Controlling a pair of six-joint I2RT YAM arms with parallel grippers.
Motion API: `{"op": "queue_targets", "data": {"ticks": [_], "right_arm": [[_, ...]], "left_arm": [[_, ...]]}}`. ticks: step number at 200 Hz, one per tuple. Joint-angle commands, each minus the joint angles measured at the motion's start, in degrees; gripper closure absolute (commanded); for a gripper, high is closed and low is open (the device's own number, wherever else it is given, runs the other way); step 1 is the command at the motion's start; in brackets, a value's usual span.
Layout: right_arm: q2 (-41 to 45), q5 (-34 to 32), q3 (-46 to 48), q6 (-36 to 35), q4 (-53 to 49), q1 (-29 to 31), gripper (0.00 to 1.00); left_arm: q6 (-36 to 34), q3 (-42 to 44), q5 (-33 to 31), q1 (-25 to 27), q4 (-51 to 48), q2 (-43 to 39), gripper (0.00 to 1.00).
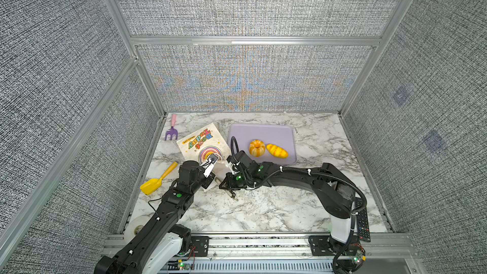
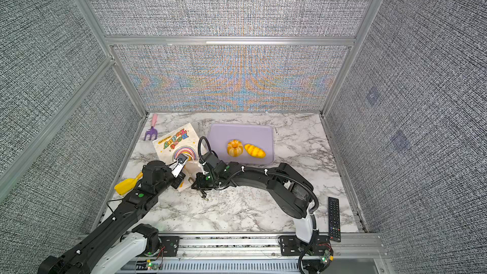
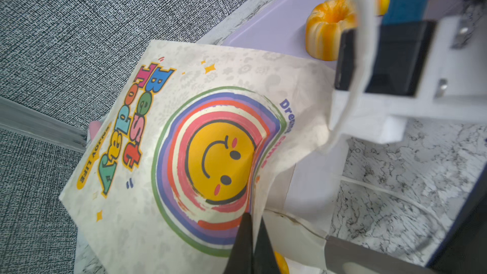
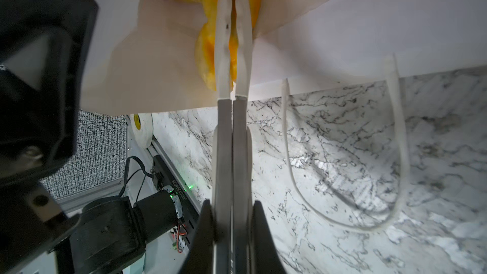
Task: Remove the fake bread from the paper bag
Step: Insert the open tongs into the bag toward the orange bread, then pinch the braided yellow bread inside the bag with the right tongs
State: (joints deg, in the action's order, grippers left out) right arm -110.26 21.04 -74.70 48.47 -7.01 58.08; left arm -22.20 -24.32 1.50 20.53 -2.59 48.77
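The paper bag (image 1: 200, 141) lies flat on the desk (image 1: 263, 206), print up, with its mouth toward the arms. The left jaws are clamped on the upper lip of the bag, pinching the paper and lifting the mouth a little. The right jaws reach into that mouth and are pressed together. In the right wrist view they lie against an orange bread (image 4: 208, 48) inside the bag, but I cannot tell whether they have caught any of it.

Two pieces are already out: a ring bun (image 1: 257, 148) and a striped roll (image 1: 276, 150) sit side by side on the lilac tray (image 1: 263, 127), just beside the bag. So I'd say this is the grab for the next piece.

Next, to my eye, the right arm needs to draw straight back out of the mouth without snagging the paper or the loose cord handle (image 4: 342, 222). The left should hold the lip up meanwhile, and the piece then goes to the tray.
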Motion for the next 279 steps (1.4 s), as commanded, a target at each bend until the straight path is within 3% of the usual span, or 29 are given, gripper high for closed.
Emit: {"op": "queue_targets", "data": {"ticks": [1, 78, 99, 120, 203, 279], "right_arm": [[2.74, -0.68, 0.82, -2.98, -3.53, -0.03, 1.0], [9.51, 1.58, 4.3, -4.24, -5.03, -1.5, 1.0], [8.84, 2.32, 5.04, -1.83, -1.63, -1.7, 0.8], [7.97, 2.63, 5.09, 0.05, 1.47, -1.62, 0.72], [3.72, 1.89, 1.08, 0.98, 1.19, -1.48, 0.56], [-0.01, -1.35, -5.51, -2.14, -7.04, -1.46, 0.52]], "left_arm": [[0.83, -0.25, 1.07, -0.02, -0.56, -0.26, 1.0], [4.05, -0.29, 0.04, -0.03, 1.34, -1.12, 1.0], [4.0, -0.21, 0.35, 0.01, 1.01, -1.03, 1.0], [3.65, -0.21, 0.66, 0.03, 0.84, -0.83, 1.0], [2.95, -0.27, 1.14, 0.03, 0.48, -0.31, 1.0], [2.86, -0.47, 1.54, 0.01, 0.39, 0.44, 1.0]]}}
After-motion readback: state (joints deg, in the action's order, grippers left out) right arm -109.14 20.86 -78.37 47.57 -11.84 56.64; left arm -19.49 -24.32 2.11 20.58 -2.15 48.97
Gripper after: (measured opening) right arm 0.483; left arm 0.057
